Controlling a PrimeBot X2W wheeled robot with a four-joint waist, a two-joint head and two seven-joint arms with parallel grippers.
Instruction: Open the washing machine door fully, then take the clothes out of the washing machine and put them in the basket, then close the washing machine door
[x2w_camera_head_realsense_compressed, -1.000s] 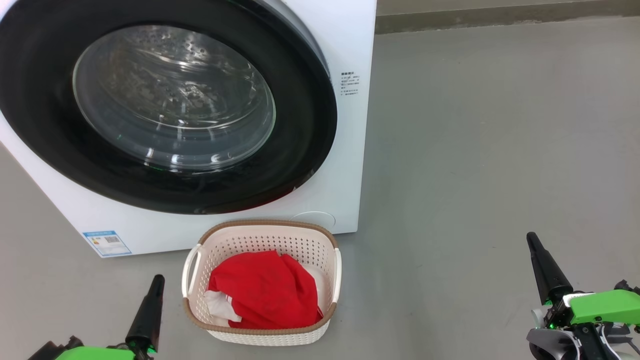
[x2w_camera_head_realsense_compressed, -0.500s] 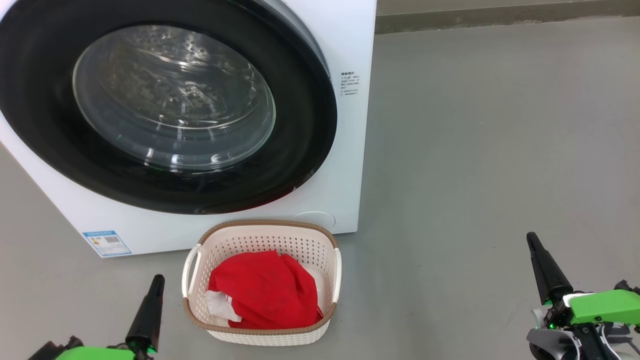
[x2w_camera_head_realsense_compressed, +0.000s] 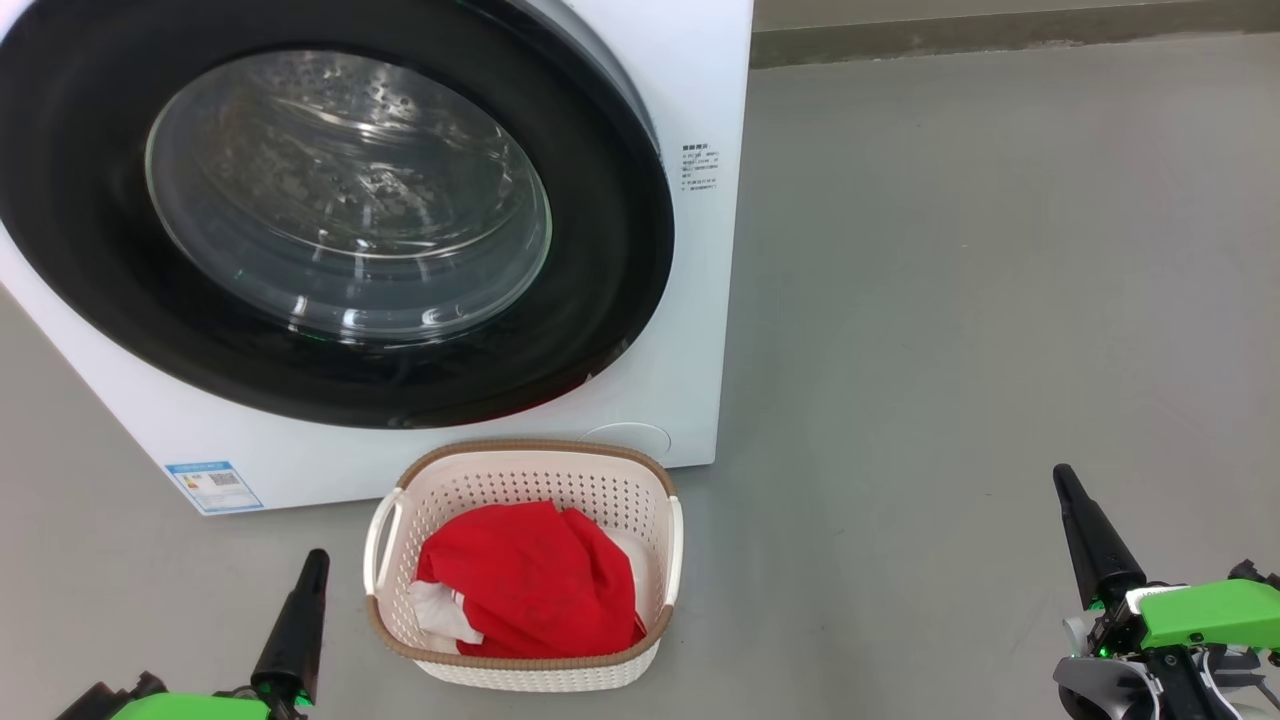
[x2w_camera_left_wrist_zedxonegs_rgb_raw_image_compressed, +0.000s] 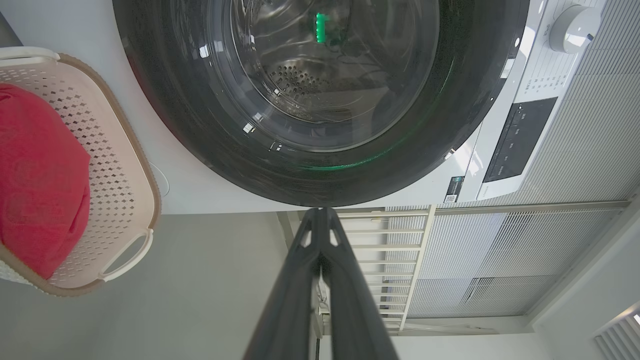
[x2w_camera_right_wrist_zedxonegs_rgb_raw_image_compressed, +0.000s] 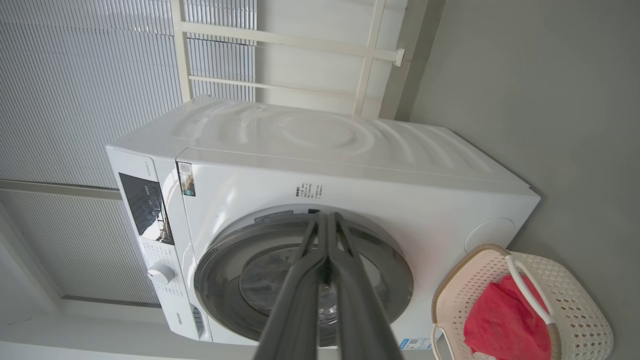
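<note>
My left gripper, fingers pressed together and empty, sits just left of the basket. My right gripper, also pressed together and empty, is well off to the basket's right. The clothes lie in the basket. The washer stands just behind the basket, door closed.

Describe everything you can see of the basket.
The basket is small, cream-white and plastic-looking. It is rounded rectangular, with walls perforated by little holes, a brown woven-look rim and a white loop handle on each side. It stands upright on the grey floor, close in front of the washer; whether the two touch cannot be told. Red clothes with a bit of white lie bunched inside it, below the rim.
</note>
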